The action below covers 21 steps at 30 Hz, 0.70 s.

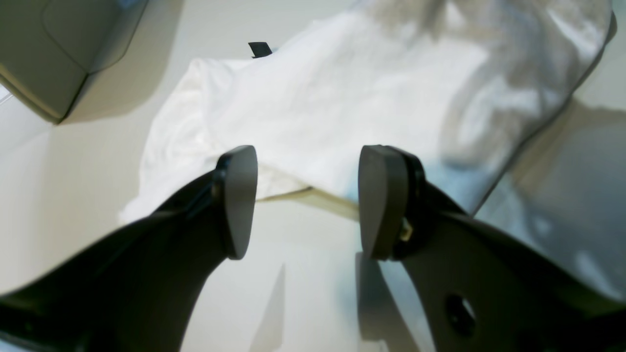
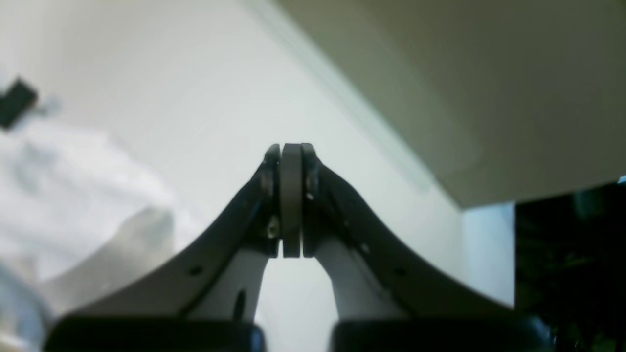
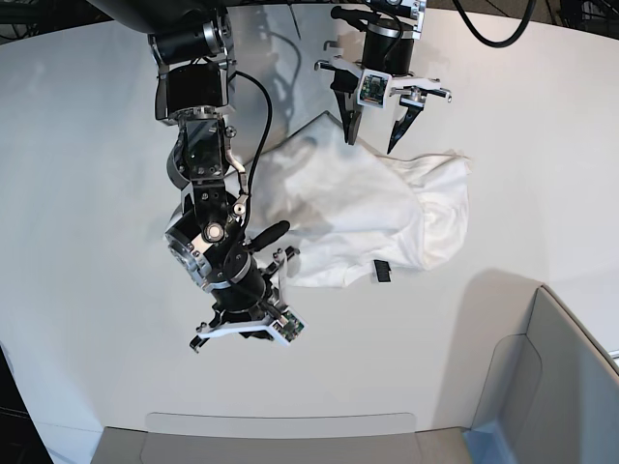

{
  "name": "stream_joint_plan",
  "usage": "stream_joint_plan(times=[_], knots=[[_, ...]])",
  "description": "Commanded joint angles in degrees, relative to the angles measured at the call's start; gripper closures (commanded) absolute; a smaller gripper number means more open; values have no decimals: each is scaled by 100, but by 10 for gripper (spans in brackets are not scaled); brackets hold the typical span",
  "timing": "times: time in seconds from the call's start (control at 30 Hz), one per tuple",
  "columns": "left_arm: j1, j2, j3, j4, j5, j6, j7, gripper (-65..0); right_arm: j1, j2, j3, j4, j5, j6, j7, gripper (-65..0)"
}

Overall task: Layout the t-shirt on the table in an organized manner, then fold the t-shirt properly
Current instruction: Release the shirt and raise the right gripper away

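Note:
The t-shirt (image 3: pixel 358 208) lies bunched and creased on the white table (image 3: pixel 97 193), plain white side up, its black neck label (image 3: pixel 381 272) sticking out at the near edge. My left gripper (image 3: pixel 372 135) hangs open over the shirt's far edge. In the left wrist view its fingers (image 1: pixel 239 195) straddle the cloth's border (image 1: pixel 318 98) without gripping it. My right gripper (image 2: pixel 291 151) is shut with nothing in it, over bare table beside the shirt (image 2: pixel 73 186); the label (image 2: pixel 17 102) shows at far left.
A grey-white bin (image 3: pixel 546 387) stands at the near right corner, also seen in the left wrist view as the bin (image 1: pixel 49 58) and in the right wrist view as the bin (image 2: pixel 440 98). The right arm (image 3: pixel 208 193) reaches across the shirt's left side.

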State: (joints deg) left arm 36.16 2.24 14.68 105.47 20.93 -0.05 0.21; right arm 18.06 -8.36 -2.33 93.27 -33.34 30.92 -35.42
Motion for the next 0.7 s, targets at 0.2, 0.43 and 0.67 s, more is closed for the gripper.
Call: stream_joint_plan(times=[0.2,0.43,0.67], knots=[[28,9,5,121,4,54,-131,-318,-712,-39,-185,831,60,-2,47,-192],[-271,27,-268,121,4,54,-87,-349,-1793,-4,176,1569,183,201,47,-267],[-632,-123,-980,68,65,19,-43,-366,-2901,40,1090,2229,1282,201,47,-267]])
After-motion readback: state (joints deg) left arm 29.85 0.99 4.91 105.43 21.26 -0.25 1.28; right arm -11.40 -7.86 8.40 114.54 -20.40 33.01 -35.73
